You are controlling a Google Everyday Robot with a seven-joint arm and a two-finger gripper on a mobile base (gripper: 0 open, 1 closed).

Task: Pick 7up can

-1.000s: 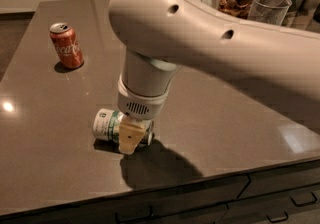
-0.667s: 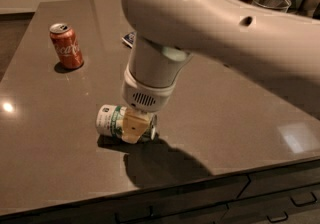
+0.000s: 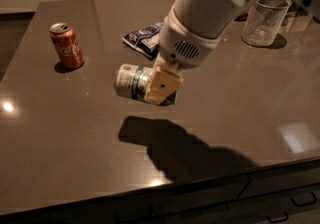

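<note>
The 7up can (image 3: pixel 131 82), white-silver with a green band, lies on its side in my gripper (image 3: pixel 161 86) and hangs clear above the dark table (image 3: pixel 60 133); its shadow falls on the tabletop below. The gripper's yellowish finger (image 3: pixel 163 85) presses against the can's right half, and the white arm rises from it to the upper right. The gripper is shut on the can. The can's right end is partly hidden behind the finger.
A red Coca-Cola can (image 3: pixel 66 45) stands upright at the table's left. A blue-white snack bag (image 3: pixel 145 37) lies behind the gripper. A clear glass (image 3: pixel 264 19) stands at the back right. The table's front edge runs along the bottom, with drawers below.
The gripper has lifted the 7up can off the table; it lay on the tabletop before and now hangs in the air. The arm has risen, uncovering the snack bag.
</note>
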